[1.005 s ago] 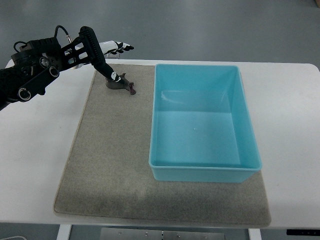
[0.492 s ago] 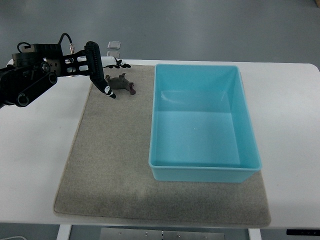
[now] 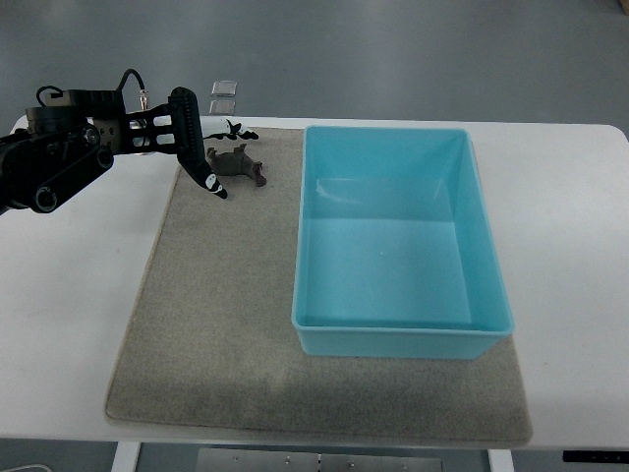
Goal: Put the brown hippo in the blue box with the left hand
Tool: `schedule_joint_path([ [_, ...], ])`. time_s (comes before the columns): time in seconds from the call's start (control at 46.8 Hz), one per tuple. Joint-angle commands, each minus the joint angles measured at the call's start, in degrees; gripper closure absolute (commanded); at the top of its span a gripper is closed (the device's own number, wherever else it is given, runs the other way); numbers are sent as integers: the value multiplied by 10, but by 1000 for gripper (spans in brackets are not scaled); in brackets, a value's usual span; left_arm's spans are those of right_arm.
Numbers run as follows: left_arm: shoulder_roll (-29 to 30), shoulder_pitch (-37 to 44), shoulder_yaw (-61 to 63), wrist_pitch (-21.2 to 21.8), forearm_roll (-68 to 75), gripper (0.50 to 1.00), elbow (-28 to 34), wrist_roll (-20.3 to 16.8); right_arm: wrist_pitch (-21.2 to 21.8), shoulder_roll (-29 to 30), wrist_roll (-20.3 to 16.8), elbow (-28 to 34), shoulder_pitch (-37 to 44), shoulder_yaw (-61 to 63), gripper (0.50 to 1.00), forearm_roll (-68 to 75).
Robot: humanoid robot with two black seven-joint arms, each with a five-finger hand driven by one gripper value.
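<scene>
A white table (image 3: 570, 246) carries a grey-brown mat (image 3: 216, 324) in front of me, with grey floor (image 3: 393, 49) beyond its far edge and a small pale square thing (image 3: 225, 88) lying out there. The blue box (image 3: 398, 339) sits on the right part of the mat. The brown hippo (image 3: 237, 166) lies at the mat's far left, apart from the box, and my left robot hand (image 3: 201, 162) hangs just left of it with fingers spread, grasping nothing.

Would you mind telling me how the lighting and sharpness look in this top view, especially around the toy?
Top view: even, soft light; the blue box shows pale glare on its floor. The brown hippo is small and dark, with little detail. The left robot hand reads sharp, without motion blur.
</scene>
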Motion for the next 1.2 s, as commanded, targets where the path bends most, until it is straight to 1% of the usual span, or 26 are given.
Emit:
schedule_joint_path([
  [0.0,0,0,0,-16,0,508,0,0,0,0,0,0,0,0,564,0],
  [0.064,1,0,0,-25,0,514,1,0,0,0,0,0,0,0,564,0],
  [0.363,0,-1,0,-32,1,544,1,0,0,0,0,0,0,0,564,0],
  [0.406,0,-1,0,-35,0,561,1,0,0,0,0,0,0,0,564,0],
  [0.449,0,-1,0,-40,1,568,0,0,0,0,0,0,0,0,564,0],
  [0.492,0,-1,0,-40,0,604,1,0,0,0,0,0,0,0,564,0],
  [0.556,0,-1,0,-40,1,611,0,0,0,0,0,0,0,0,564,0],
  [0.598,0,-1,0,-41,1,628,0,0,0,0,0,0,0,0,564,0],
  [0.705,0,0,0,-41,0,647,0,0,0,0,0,0,0,0,564,0],
  [0.748,0,0,0,-41,1,675,0,0,0,0,0,0,0,0,564,0],
  [0.791,0,0,0,-41,1,686,0,0,0,0,0,0,0,0,564,0],
  [0.834,0,0,0,-42,1,724,0,0,0,0,0,0,0,0,564,0],
  [0.855,0,0,0,-42,1,735,0,1,0,0,0,0,0,0,564,0],
  [0.94,0,1,0,-43,1,829,-1,1,0,0,0,0,0,0,564,0],
  [0.983,0,1,0,-46,1,842,-1,1,0,0,0,0,0,0,564,-1],
  [1.005,0,2,1,-47,1,868,-1,2,0,0,0,0,0,0,564,0],
  [1.069,0,2,1,-47,1,975,-1,2,0,0,0,0,0,0,564,0],
  [1.09,0,1,1,-47,1,1000,0,3,0,0,0,0,0,0,564,0],
  [1.176,0,-1,0,-47,0,1000,0,6,0,0,0,0,0,0,564,0],
])
